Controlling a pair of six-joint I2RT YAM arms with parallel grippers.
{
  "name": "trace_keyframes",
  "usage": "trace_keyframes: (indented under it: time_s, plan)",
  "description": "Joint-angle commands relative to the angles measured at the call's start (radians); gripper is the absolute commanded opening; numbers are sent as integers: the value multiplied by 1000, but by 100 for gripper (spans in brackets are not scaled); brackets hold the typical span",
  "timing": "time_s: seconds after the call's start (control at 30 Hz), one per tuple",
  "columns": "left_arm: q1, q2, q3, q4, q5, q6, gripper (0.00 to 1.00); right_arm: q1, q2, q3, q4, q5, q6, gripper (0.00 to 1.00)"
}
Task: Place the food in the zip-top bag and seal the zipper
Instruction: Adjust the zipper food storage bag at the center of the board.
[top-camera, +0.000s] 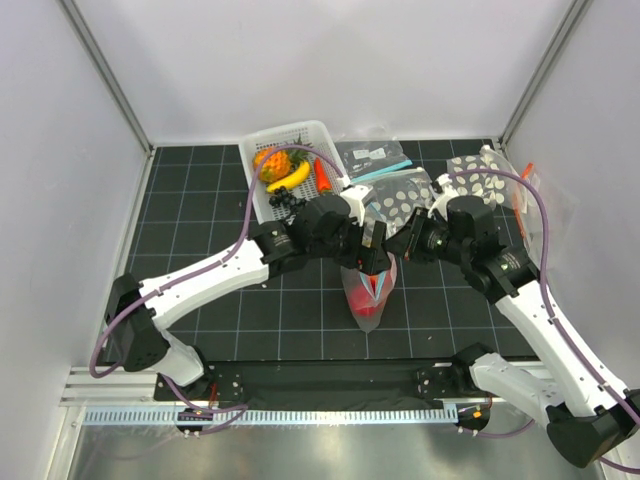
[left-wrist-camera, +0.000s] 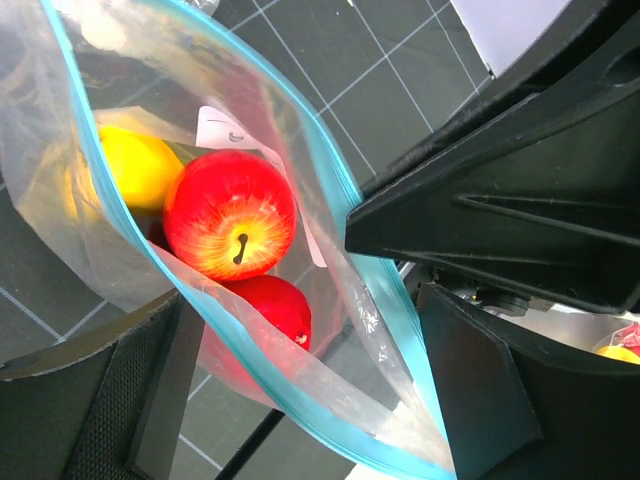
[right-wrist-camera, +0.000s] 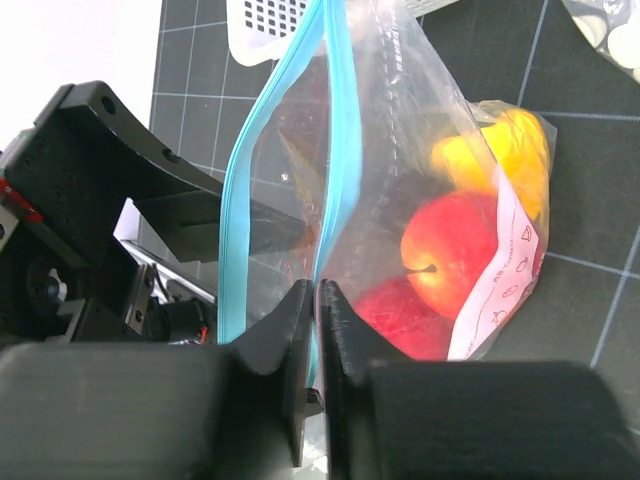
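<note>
Black fingers (right-wrist-camera: 285, 330) of the right pincer (right-wrist-camera: 315, 295) fill the bottom of the right wrist view. They are pressed together on one lip of the teal zipper (right-wrist-camera: 330, 180). The other lip bows away to the side, so the mouth gapes. Opposite, the left pincer (left-wrist-camera: 300, 310) has its jaws spread, with the open mouth of the zip-top bag (left-wrist-camera: 60, 200) lying between them and neither pad clearly clamping the film.

The bag hangs upright between the two wrists over the middle of the desk (top-camera: 200, 200), a little toward the near edge (its bottom seems to rest on the surface). The food is inside: a red apple (left-wrist-camera: 230, 215), a second red fruit (left-wrist-camera: 275, 312) under it and a yellow piece (left-wrist-camera: 135, 165). I cannot pick out an orange one for sure.

The film looks thin, limp and slick, likely to crumple or slip from a loose pinch. The fruits look light and hard, and would probably roll and sag the bag's belly. The strip is probably the stiffest part, so the best hold is at one end of it, both lips together, then pressing along.
</note>
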Motion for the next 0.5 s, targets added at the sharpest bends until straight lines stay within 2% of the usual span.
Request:
trace_keyframes:
  time_s: [0.0, 0.2, 0.3, 0.47]
  plan:
    - [3, -50, -12, 61, 24, 24, 91, 6, -26, -9, 65, 22, 33, 20]
    - [3, -42, 11, 61, 30, 36, 94, 6, -25, -9, 72, 22, 51, 44]
    - [3, -27, 35, 41, 36, 43, 94, 6, -28, -7, 82, 22, 59, 46]
    - [3, -8, 54, 26, 30, 50, 94, 6, -33, -9, 86, 41, 82, 44]
